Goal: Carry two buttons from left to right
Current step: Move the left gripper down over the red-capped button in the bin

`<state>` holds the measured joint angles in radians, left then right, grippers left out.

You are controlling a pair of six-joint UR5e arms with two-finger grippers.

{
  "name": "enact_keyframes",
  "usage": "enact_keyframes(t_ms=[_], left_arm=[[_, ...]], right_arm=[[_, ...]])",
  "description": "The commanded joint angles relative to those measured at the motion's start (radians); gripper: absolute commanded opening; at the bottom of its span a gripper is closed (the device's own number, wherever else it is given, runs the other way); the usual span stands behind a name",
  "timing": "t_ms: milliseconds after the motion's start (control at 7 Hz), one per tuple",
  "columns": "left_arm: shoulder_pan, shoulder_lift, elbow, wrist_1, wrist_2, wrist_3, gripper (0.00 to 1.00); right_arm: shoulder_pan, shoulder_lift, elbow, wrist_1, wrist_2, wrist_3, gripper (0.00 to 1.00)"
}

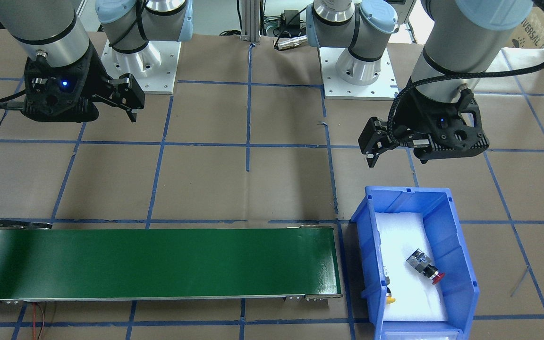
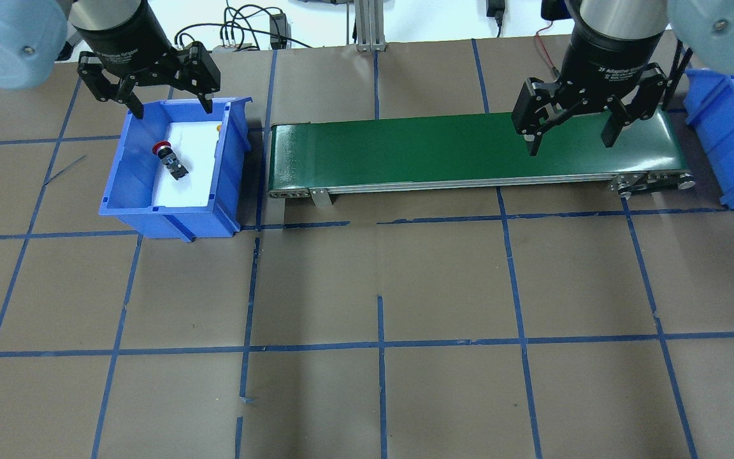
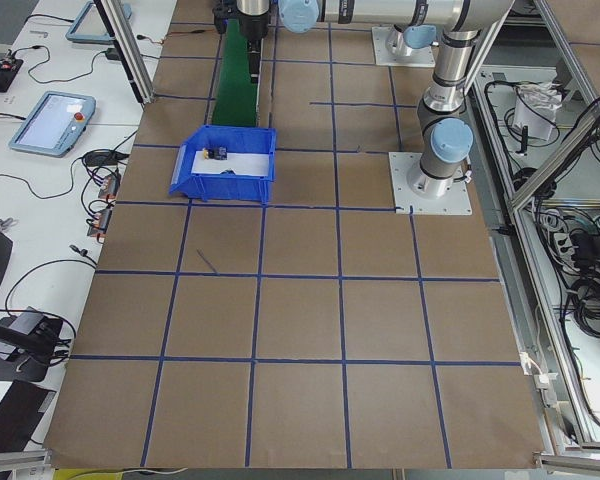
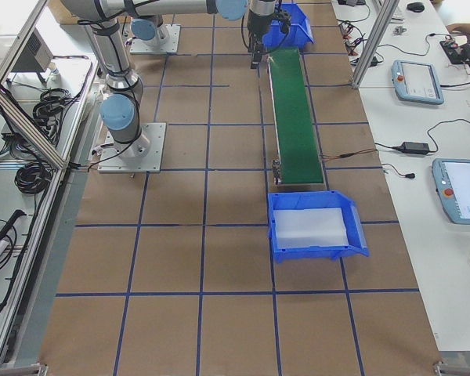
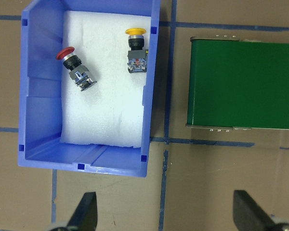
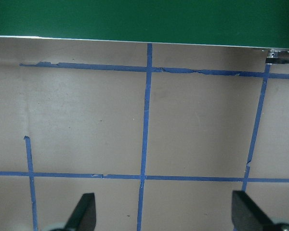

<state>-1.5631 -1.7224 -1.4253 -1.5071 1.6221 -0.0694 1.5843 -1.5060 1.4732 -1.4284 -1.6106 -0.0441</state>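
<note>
Red button (image 5: pixel 76 70) and yellow button (image 5: pixel 136 53), grey-black bodies, in blue bin (image 5: pixel 38 120); left fingers (image 5: pixel 85 211), right fingers (image 6: pixel 84 211) wide.

Robot lab: conveyor (image 1: pixel 158 264), teach pendants (image 4: pixel 417 81).

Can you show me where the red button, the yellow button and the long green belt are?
red button (image 5: pixel 77 70): left wrist view, on its body just below the red cap.
yellow button (image 5: pixel 136 53): left wrist view, on its body below the yellow cap.
green belt (image 5: pixel 243 82): left wrist view, on its flat green top.
</note>
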Motion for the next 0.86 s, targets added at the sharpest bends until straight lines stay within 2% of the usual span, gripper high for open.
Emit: enact_keyframes(t_ms=[0,286,714], left_arm=[[0.0,-0.003,0.003,0.007,0.002,-0.004,1.0],[0.04,-0.029,0.019,0.018,-0.005,0.031,1.0],[0.077,-0.193,0.022,0.252,-0.019,0.037,1.0]], right_arm=[[0.0,-0.003,0.002,0.0,-0.002,0.003,1.0],[0.0,-0.003,0.004,0.002,0.0,0.003,1.0],[0.0,0.0,0.004,0.002,0.0,0.004,1.0]])
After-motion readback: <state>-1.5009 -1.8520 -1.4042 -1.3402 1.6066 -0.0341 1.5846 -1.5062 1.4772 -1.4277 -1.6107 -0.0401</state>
